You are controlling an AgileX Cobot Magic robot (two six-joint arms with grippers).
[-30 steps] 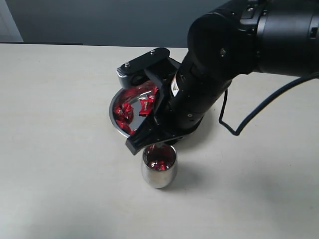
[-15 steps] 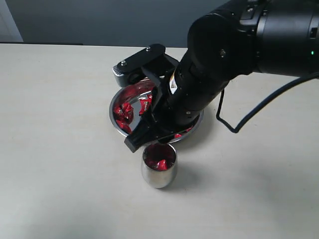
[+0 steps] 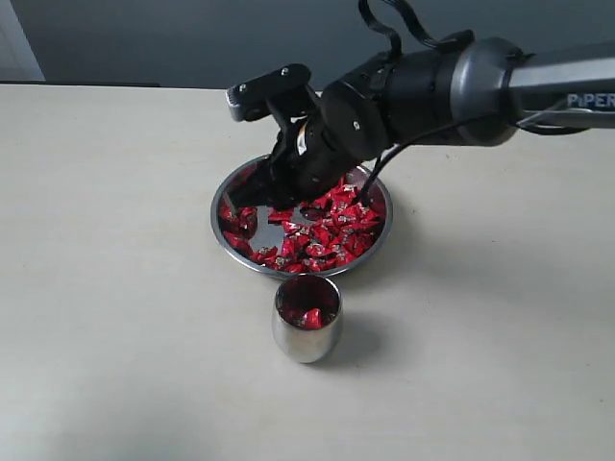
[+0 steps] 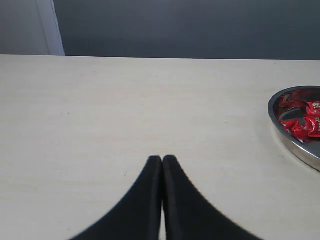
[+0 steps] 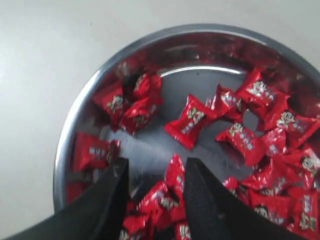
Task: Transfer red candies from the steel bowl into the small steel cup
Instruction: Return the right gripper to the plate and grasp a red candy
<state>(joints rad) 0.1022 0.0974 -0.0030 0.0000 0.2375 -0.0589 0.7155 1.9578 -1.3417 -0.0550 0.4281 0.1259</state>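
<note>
The steel bowl (image 3: 219, 223) sits mid-table holding many red candies (image 3: 332, 230). Just in front of it stands the small steel cup (image 3: 307, 336) with a few red candies (image 3: 306, 314) inside. My right gripper (image 3: 272, 205) is above the left part of the bowl. In the right wrist view it (image 5: 155, 167) is open, its fingertips well above the candies, around none of them. My left gripper (image 4: 162, 159) is shut and empty over bare table, with the bowl (image 4: 300, 150) off to one side.
The pale tabletop (image 3: 115, 288) stretches around bowl and cup. The right arm's black body (image 3: 432, 86) and its cable hang over the back right of the bowl. A dark wall (image 3: 192, 38) runs behind the table's far edge.
The right arm has swung back from above the cup to the bowl, and its gripper is still in the air over the bowl's left side. The cup has not moved.
</note>
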